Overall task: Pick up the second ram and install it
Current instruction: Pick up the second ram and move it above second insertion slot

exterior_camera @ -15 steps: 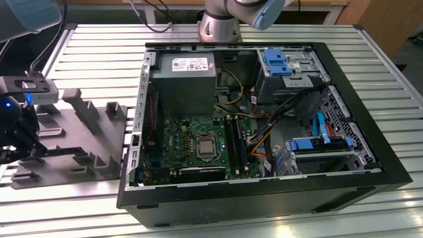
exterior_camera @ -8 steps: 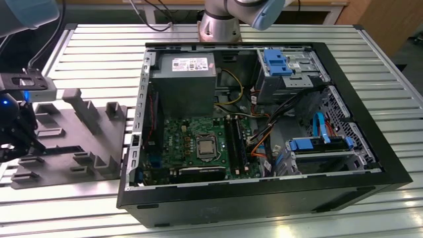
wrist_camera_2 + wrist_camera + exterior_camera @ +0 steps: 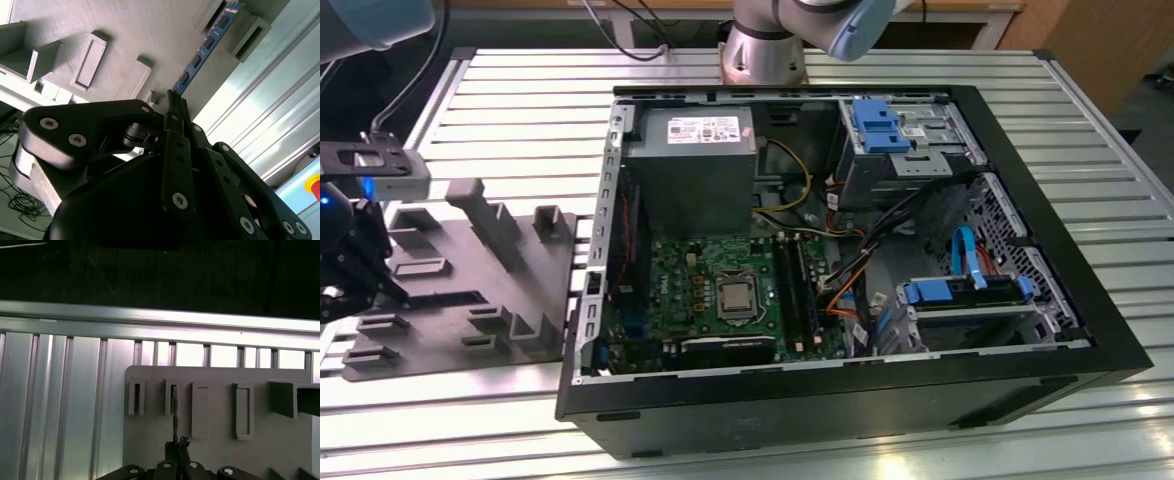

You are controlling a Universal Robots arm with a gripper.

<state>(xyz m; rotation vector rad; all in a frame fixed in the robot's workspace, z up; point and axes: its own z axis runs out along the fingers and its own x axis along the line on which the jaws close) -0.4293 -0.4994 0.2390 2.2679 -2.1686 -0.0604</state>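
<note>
In the exterior view my gripper (image 3: 350, 292) hangs low over the grey tray (image 3: 480, 262) at the far left, outside the open computer case (image 3: 854, 405). In the second wrist view the second ram (image 3: 202, 50), a blue-green stick with black chips, runs from my fingertips to a raised tray block. In the first wrist view the ram (image 3: 174, 410) is edge-on, its far end above a tray slot. In both wrist views my gripper (image 3: 172, 102) (image 3: 177, 445) is shut on the ram's near end. The motherboard (image 3: 720, 290) lies inside the case, with its long dark memory slots (image 3: 795, 282) beside the silver chip.
The tray (image 3: 220, 377) carries several raised blocks and slots. It lies on a ribbed aluminium table (image 3: 494, 400) whose edge (image 3: 150, 320) is close behind it. Inside the case sit a power supply (image 3: 694, 165), blue drive brackets (image 3: 881, 125) and loose cables (image 3: 847, 270).
</note>
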